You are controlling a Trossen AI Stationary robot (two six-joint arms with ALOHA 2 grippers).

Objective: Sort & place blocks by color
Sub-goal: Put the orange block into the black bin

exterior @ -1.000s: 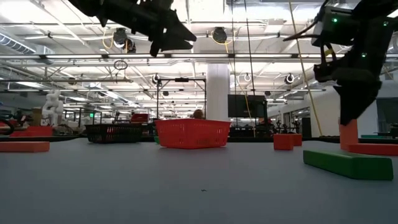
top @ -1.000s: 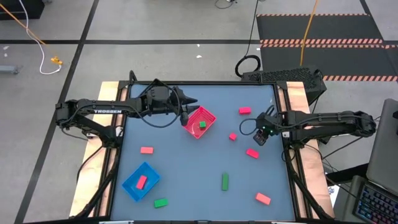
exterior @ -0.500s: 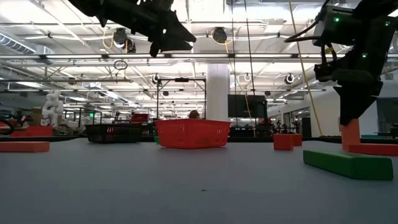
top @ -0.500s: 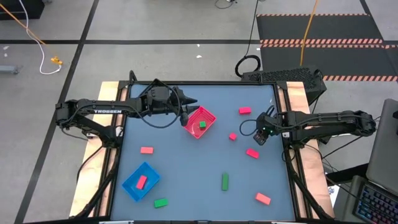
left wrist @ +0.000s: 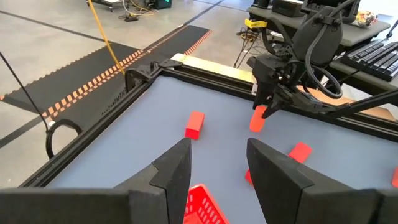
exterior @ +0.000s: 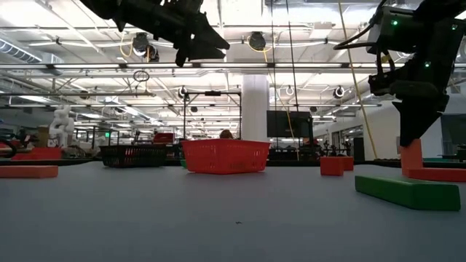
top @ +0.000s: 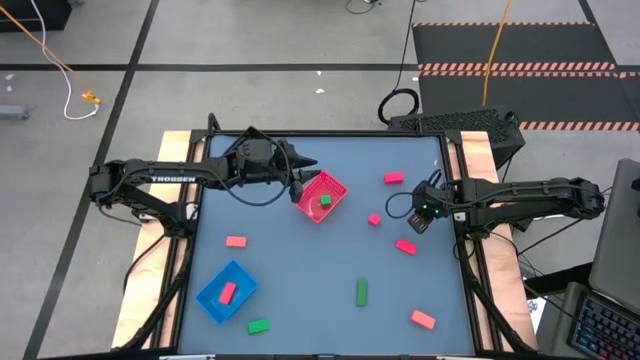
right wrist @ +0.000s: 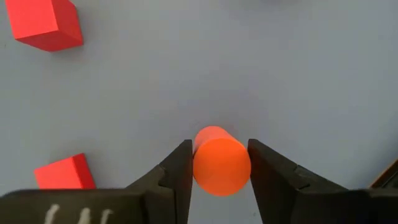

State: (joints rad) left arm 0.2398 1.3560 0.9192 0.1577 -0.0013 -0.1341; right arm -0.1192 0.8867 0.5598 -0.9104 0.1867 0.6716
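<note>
My right gripper point(top: 419, 220) point(exterior: 413, 138) stands near the table's right edge, shut on an orange-red round block point(right wrist: 221, 163) point(left wrist: 258, 119). Red blocks lie close by: a cube point(top: 374, 219) and a bar point(top: 405, 246). More red blocks point(top: 394, 178) point(top: 236, 241) point(top: 423, 319) and green blocks point(top: 362, 292) point(top: 259, 326) rest flat on the table. My left gripper point(top: 303, 175) point(left wrist: 217, 158) hovers open above the far-left rim of the red basket point(top: 322, 196), which holds a green block point(top: 325, 200). The blue tray point(top: 212, 299) holds a red block point(top: 227, 291). My right gripper pinches the orange-red round block between its two fingers point(right wrist: 180, 163), which sit on opposite sides of its upper end point(right wrist: 214, 140). The fingers come from above, pointing down. The block stands upright below them point(exterior: 411, 156); whether its lower end touches the table I cannot tell.
A green bar point(exterior: 408, 193) lies in the foreground of the low view. Raised table edges point(top: 460, 170) run close beside the right gripper. Open table surface lies in the middle, between the red basket and the green bar point(top: 362, 292).
</note>
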